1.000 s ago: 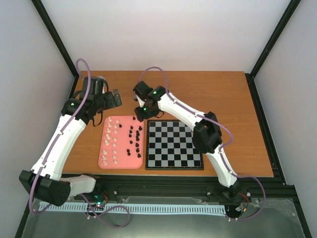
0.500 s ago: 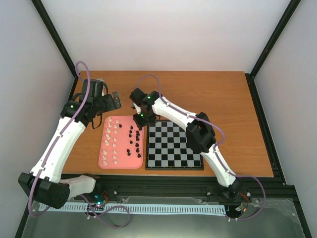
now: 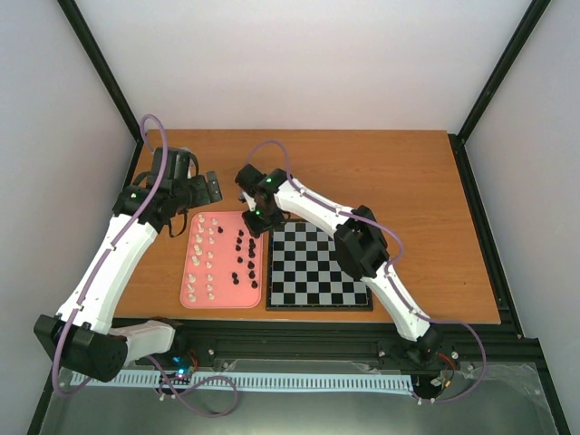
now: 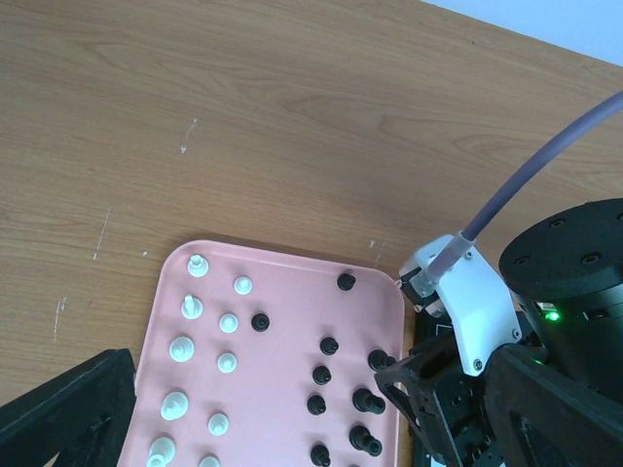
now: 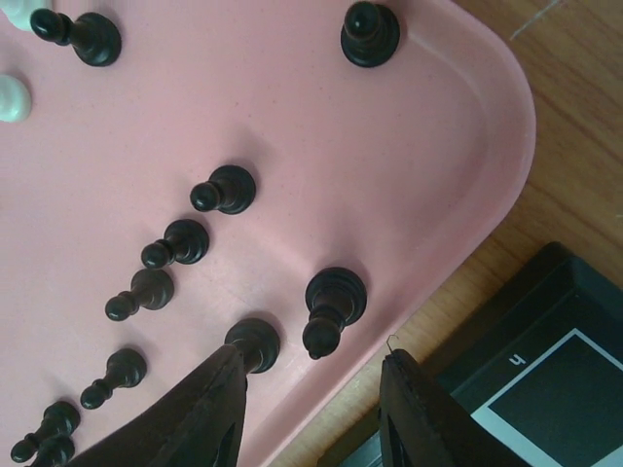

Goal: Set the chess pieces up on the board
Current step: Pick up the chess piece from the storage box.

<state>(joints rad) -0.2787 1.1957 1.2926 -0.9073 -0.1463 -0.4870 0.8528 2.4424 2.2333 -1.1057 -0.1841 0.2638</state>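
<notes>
Orange-brown wood makes up the table [image 3: 408, 181]. At its lower centre in the top view lies the board [image 3: 317, 267], a flat square of black and white checks inside a thin dark rim. Just beside the board's left edge sits a pink tray [image 3: 221, 304] with rounded corners.

The left gripper [image 3: 211, 184] hangs above the bare table beyond the tray's upper edge, its fingers spread wide at the two bottom corners of the left wrist view. The right gripper [image 5: 313, 365] is low over the tray's upper right corner, jaws parted and empty.

The chess pieces stand on the tray, the white ones [image 3: 210, 237] in columns on its left half and the black ones [image 3: 240, 243] on its right. One black piece [image 5: 333, 304] stands at the mouth of the right gripper's gap. Another [image 5: 255, 342] sits against the tip of the finger on the left of that view.
</notes>
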